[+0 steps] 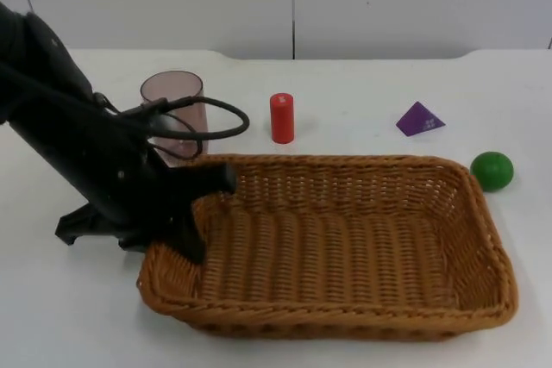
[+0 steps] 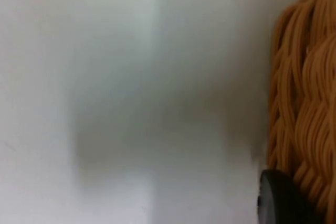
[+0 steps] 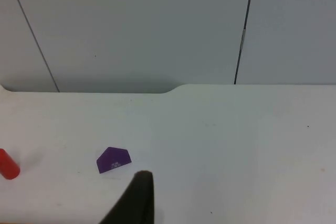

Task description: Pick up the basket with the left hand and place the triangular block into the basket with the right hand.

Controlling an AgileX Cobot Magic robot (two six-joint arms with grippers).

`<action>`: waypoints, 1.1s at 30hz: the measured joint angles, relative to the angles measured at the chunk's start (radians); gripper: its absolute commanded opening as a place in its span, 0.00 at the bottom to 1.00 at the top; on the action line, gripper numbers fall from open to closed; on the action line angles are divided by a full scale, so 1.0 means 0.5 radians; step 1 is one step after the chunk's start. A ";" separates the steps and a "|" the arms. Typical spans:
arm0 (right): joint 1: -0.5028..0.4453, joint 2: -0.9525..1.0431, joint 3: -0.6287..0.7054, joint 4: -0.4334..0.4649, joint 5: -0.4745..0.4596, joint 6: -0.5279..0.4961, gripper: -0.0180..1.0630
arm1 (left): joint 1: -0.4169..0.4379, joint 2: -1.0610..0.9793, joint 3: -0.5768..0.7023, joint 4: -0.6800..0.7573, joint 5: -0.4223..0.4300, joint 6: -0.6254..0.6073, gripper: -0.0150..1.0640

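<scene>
The left gripper [image 1: 200, 213] straddles the basket [image 1: 345, 239] rim at nine o'clock, fingers clenched on it, while the purple triangular block [image 1: 420, 118] lies beyond the basket at one o'clock, nearer the right arm.

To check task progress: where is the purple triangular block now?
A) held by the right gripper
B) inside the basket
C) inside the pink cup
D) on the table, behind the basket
D: the purple triangular block lies on the white table, beyond the far rim of the basket and outside it.
</scene>
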 measured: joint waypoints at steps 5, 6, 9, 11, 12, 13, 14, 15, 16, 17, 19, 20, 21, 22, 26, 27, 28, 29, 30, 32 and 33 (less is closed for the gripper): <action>0.000 0.000 0.000 0.000 0.000 -0.003 0.99 | 0.000 -0.215 0.000 0.014 0.070 -0.004 0.01; 0.000 0.000 0.000 0.000 0.000 -0.003 0.99 | 0.000 -0.264 0.000 0.029 0.089 -0.004 0.01; 0.000 0.000 0.000 0.000 0.000 -0.003 0.99 | 0.000 -0.401 0.000 0.050 0.134 -0.004 0.01; 0.000 0.000 0.000 0.000 -0.004 -0.003 0.99 | 0.026 -0.491 0.000 0.050 0.179 -0.004 0.01; 0.000 0.000 0.000 0.000 -0.004 -0.003 0.99 | 0.051 -0.537 0.000 0.050 0.213 -0.004 0.01; 0.000 0.000 0.000 0.000 -0.004 -0.003 0.99 | 0.051 -0.537 0.000 0.050 0.213 -0.004 0.01; 0.000 0.000 0.000 0.000 -0.004 -0.003 0.99 | 0.091 -0.576 0.000 0.053 0.251 -0.009 0.01; 0.000 0.000 0.000 0.000 -0.004 -0.003 0.99 | 0.145 -0.599 -0.015 0.055 0.302 -0.013 0.01; 0.000 0.000 0.000 0.000 -0.004 -0.025 0.99 | 0.205 -0.615 -0.033 0.058 0.347 -0.025 0.01; 0.000 0.000 0.000 0.000 -0.004 -0.041 0.99 | 0.258 -0.619 -0.059 0.060 0.402 -0.042 0.01; 0.000 0.000 0.000 0.000 -0.004 -0.041 0.99 | 0.323 -0.620 -0.085 0.067 0.444 -0.072 0.01; 0.000 0.000 0.000 0.000 -0.004 -0.041 0.99 | 0.386 -0.620 -0.107 0.078 0.475 -0.113 0.01; 0.000 0.000 0.000 0.000 -0.004 -0.053 0.99 | 0.435 -0.620 -0.135 0.102 0.495 -0.167 0.01; 0.000 0.000 0.000 0.000 -0.004 -0.065 0.99 | 0.490 -0.620 -0.163 0.132 0.511 -0.215 0.01; 0.000 0.013 0.000 0.010 -0.004 -0.107 0.99 | 0.617 -0.620 -0.238 0.292 0.520 -0.378 0.01; 0.000 0.018 0.000 0.021 -0.004 -0.141 0.99 | 0.645 -0.620 -0.254 0.338 0.520 -0.427 0.01; 0.000 0.044 0.000 0.046 -0.004 -0.192 0.99 | 0.661 -0.620 -0.263 0.383 0.520 -0.466 0.01; 0.000 0.044 0.000 0.046 -0.004 -0.192 0.99 | 0.661 -0.620 -0.263 0.383 0.520 -0.466 0.01; 0.004 0.069 0.000 0.074 -0.004 -0.231 0.99 | 0.673 -0.620 -0.263 0.407 0.520 -0.491 0.01; 0.033 0.156 0.000 0.119 -0.004 -0.313 0.99 | 0.684 -0.620 -0.263 0.431 0.535 -0.513 0.01; 0.056 0.203 0.000 0.152 -0.016 -0.362 0.99 | 0.684 -0.620 -0.263 0.436 0.541 -0.517 0.01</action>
